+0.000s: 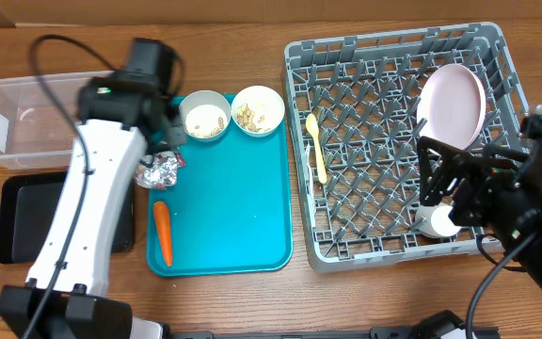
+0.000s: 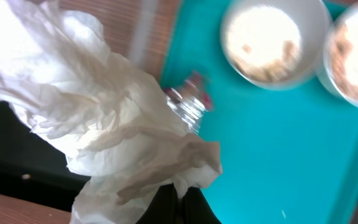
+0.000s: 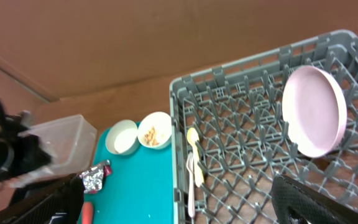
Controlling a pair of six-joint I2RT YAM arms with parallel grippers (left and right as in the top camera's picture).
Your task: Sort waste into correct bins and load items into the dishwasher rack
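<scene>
Crumpled white napkin [image 2: 92, 118] tight between the closed left jaws; right jaws wide apart, empty.

Overhead faces straight down; wrist views share the teal tray [image 2: 278, 155].

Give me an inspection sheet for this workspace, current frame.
Surface: wooden table, no spills seen.
Job's things: plate on edge in rack; spoon and fork lying in rack; left bowl and right bowl holding food bits, foil wrapper and carrot on teal tray; clear tub and black tray at left.
Clutter: nothing seen.
Grippers: left gripper shut on napkin; right gripper open over rack.
Cables: black cable loops over left arm.
Surroundings: cardboard wall behind table.
</scene>
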